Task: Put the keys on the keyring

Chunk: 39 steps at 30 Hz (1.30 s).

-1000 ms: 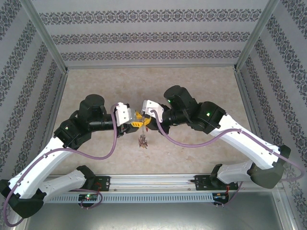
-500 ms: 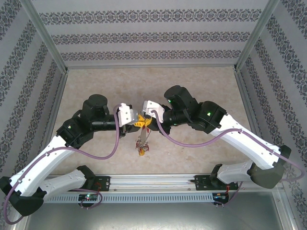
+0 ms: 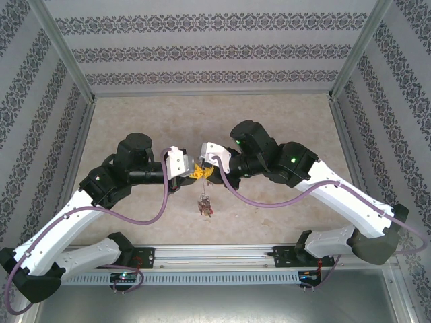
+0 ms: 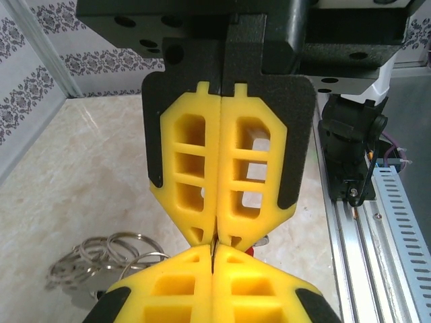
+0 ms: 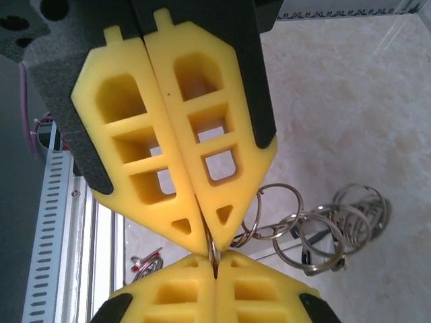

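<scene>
Tip to tip over the middle of the desk: left gripper and right gripper, both sets of jaws pressed fully together, each pinching the thin wire of the keyring. Below the tips, at the loop's low end, the keys bunched, with small silver rings beside them.

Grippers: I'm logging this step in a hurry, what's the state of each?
Left gripper: closed on the keyring.
Right gripper: closed on the keyring too.
</scene>
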Each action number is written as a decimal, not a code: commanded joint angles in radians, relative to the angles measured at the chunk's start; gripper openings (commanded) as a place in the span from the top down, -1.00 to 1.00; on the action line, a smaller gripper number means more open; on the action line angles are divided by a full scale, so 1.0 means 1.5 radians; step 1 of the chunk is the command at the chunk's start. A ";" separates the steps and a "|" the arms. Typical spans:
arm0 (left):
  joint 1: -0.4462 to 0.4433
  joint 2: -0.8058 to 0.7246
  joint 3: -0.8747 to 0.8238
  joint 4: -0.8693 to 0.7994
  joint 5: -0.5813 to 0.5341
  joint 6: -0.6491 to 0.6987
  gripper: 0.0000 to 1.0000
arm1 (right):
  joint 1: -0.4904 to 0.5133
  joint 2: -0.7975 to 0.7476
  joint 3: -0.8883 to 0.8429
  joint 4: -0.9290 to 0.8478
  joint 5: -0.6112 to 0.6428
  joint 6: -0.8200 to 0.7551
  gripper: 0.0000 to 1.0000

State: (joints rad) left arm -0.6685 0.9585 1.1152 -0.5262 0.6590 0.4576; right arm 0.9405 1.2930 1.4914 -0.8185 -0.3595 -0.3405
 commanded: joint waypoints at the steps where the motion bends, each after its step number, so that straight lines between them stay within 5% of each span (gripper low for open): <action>1: -0.008 -0.009 0.007 -0.013 0.012 0.003 1.00 | 0.007 -0.022 0.014 0.061 -0.027 0.001 1.00; 6: -0.007 -0.023 -0.002 0.030 0.025 -0.025 1.00 | 0.007 -0.038 -0.013 0.076 -0.020 0.008 1.00; 10: -0.006 -0.023 -0.012 0.074 0.035 -0.058 1.00 | 0.007 -0.072 -0.075 0.119 -0.022 0.034 0.56; 12: -0.006 -0.022 -0.015 0.089 0.036 -0.067 1.00 | 0.006 -0.088 -0.101 0.133 -0.024 0.048 0.50; 29: 0.005 -0.029 -0.022 0.129 0.055 -0.098 1.00 | -0.021 -0.133 -0.188 0.219 -0.050 0.096 0.85; 39: 0.012 -0.036 -0.027 0.133 0.064 -0.100 1.00 | -0.030 -0.166 -0.200 0.237 -0.079 0.112 0.47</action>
State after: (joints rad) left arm -0.6590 0.9253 1.0767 -0.4099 0.7185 0.3271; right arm 0.9089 1.0763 1.2045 -0.5110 -0.4282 -0.1886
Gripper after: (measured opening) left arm 0.046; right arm 0.262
